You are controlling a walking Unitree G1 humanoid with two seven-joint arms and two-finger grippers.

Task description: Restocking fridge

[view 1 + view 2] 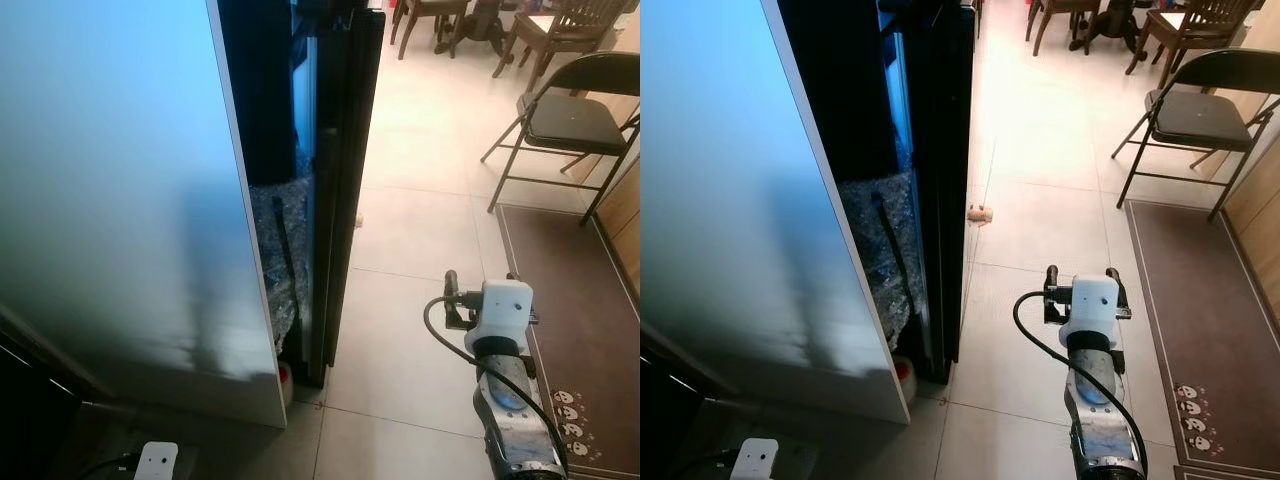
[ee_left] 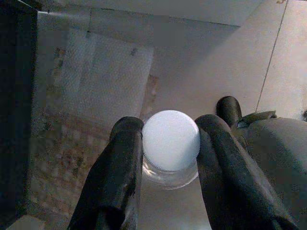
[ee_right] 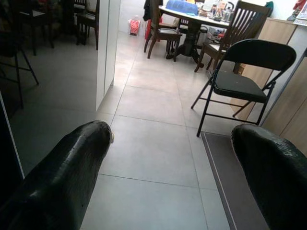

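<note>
The left gripper (image 2: 170,158) clamps a white-capped bottle (image 2: 171,140) (cap toward the camera); the fridge (image 1: 120,200) stands at left, nearer this arm; the right gripper (image 3: 177,158) gapes empty.

No legible text, label, brand, number or sign appears in any view. The mat (image 1: 575,310) carries a row of small pale printed figures near its edge (pictorial marks, not characters). The bottle cap (image 2: 171,141) is plain white, with no printing. The fridge (image 1: 110,190) side panel is unmarked. Items on the far dining table (image 3: 192,10) are too small and blurred to read.
</note>
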